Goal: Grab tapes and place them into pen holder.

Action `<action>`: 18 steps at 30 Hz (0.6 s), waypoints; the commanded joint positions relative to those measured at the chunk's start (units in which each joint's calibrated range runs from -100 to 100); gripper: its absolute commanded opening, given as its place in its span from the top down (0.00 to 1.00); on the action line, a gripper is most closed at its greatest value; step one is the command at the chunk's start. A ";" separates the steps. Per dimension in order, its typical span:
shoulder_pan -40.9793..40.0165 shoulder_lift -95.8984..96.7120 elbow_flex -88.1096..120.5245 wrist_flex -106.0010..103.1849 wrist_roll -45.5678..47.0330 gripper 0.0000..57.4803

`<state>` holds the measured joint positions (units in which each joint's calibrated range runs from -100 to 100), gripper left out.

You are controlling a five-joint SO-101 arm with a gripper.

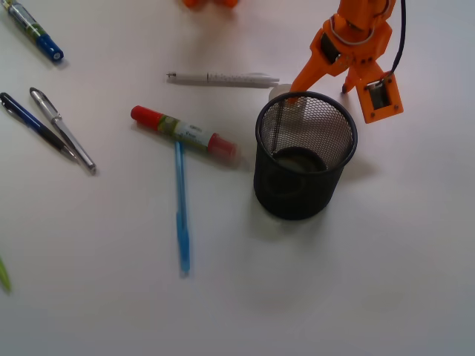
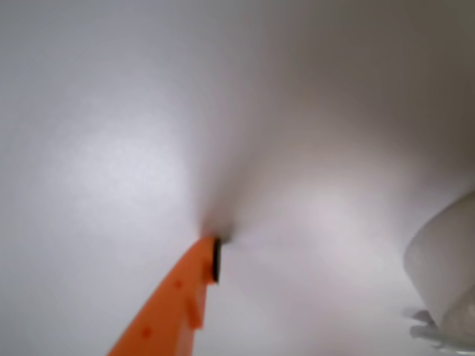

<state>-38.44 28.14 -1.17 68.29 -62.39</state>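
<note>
The black mesh pen holder (image 1: 276,189) stands right of centre. A dark tape ring (image 1: 298,159) lies flat on its bottom. Just behind its rim a whitish tape roll (image 1: 280,90) rests on the table, partly hidden by the holder. My orange gripper (image 1: 319,90) is open and low over the table behind the holder. One of its fingers comes down right by that roll and the other tip (image 1: 345,89) stands well to the right. In the wrist view one orange finger (image 2: 185,297) touches the table, with the whitish roll (image 2: 444,267) far to its right.
A red-capped glue stick (image 1: 185,133) and a blue pen (image 1: 182,211) lie left of the holder. A white pen (image 1: 223,78) lies behind them. Two pens (image 1: 52,127) and a blue marker (image 1: 37,33) lie at far left.
</note>
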 commanded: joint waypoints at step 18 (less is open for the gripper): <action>1.39 -0.13 -7.98 1.26 8.45 1.00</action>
<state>-38.44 28.75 -3.95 68.38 -58.14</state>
